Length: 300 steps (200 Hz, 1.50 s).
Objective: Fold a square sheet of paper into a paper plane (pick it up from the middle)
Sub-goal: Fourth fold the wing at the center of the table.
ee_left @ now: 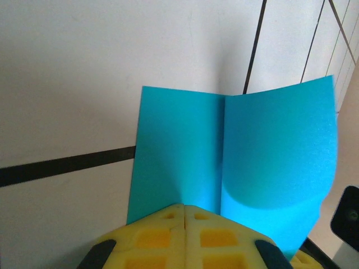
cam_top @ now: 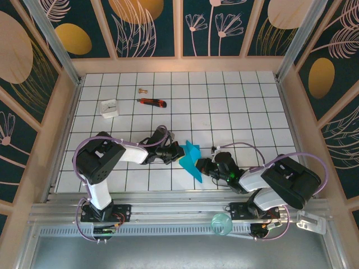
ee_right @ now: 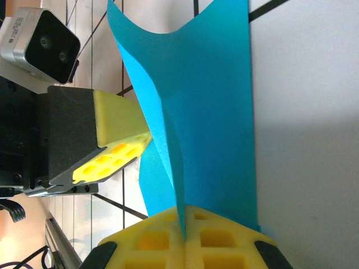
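White tiled tabletop [cam_top: 235, 112], dark grid lines, boxed in by a pale wooden frame [cam_top: 179, 63]. Dark teal wall panels [cam_top: 219, 25] behind it, printed with gold discs and pink leaf outlines. Aluminium rail [cam_top: 168, 216] runs along the near edge, both arm bases bolted to it. Light is even, soft shadows under the arms.

Far-left area of the table: white square block [cam_top: 109, 108], red-and-black utility knife [cam_top: 152, 102] just to its right, small brass piece [cam_top: 141, 89] beyond the knife. All three are well apart from the arms. On the rail beside the right base there's a pale green round thing [cam_top: 221, 225]; can't tell what it is.

Sheet of paper [cam_top: 192, 159] is near the table's centre, between the two grippers. It's creased into a smaller teal shape with flaps standing up off the tiles. Left gripper [cam_top: 178, 152] comes in from the left, yellow pads [ee_left: 168, 224] pressed together on one edge of the sheet. Left wrist view shows a crease down the middle and the right half curling. Right gripper [cam_top: 203, 166] comes in from the right, pads [ee_right: 219, 235] clamped on the opposite edge, a fold running straight into the pinch. In the right wrist view the two grippers face each other, near but apart, with the paper spanning between them.
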### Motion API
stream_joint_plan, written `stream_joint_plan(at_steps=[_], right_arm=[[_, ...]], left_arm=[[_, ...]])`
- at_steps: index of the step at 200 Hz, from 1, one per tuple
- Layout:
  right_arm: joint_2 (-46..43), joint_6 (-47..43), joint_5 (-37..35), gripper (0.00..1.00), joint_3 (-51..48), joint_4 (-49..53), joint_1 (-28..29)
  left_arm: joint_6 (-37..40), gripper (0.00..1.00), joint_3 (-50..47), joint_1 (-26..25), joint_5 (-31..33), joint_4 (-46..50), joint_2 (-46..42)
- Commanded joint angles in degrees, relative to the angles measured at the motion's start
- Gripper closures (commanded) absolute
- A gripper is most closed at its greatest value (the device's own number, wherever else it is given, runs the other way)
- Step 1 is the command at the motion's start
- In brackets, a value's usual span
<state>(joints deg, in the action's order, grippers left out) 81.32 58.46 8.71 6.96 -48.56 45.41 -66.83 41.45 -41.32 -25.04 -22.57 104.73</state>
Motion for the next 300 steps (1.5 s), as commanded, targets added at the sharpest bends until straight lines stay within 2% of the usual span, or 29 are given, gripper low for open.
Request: stream_joint_plan(at_steps=[1,83,152,211,300], right_arm=[[1.42,1.39,0.16,0.98,-1.01,-2.06,-0.54],[2.39,1.13,0.74,0.98,-0.61,-2.11,-0.56],[-2.94,-6.81,0.56,0.97,6.26,10.83,-0.31],[1.25,-7.15,3.24,0.97,6.47,7.19,-0.32],[0.04,-17.40,3.01,0.98,9.91,18.53,-0.23]], left_arm=[[1.42,0.96,-1.64,-0.42,1.74,3.48,0.32],[1.80,0.95,-1.26,-0.41,2.01,4.12,0.21],[1.48,0.95,-1.41,-0.36,2.45,3.98,-0.05],[1.60,0.95,-1.72,-0.37,2.84,4.27,-0.43],[4.54,0.75,1.18,-0.38,6.65,8.32,-6.20]])
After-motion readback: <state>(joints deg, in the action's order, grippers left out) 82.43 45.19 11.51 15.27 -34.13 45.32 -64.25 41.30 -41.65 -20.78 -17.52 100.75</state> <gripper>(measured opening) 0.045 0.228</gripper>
